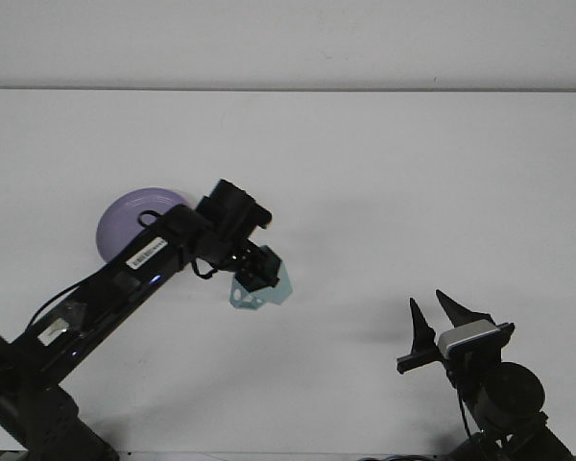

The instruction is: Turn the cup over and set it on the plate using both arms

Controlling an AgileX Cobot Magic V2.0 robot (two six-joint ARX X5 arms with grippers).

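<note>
Nearest, the right tool [436,317] is idling with prongs apart above the white bench [413,192]. Farther in, the left tool [256,273] is gripping the translucent pale-blue plastic cup [259,291], suspending it just beside the round lilac plate [125,223]. White arm labels are showing illegible print.
</note>
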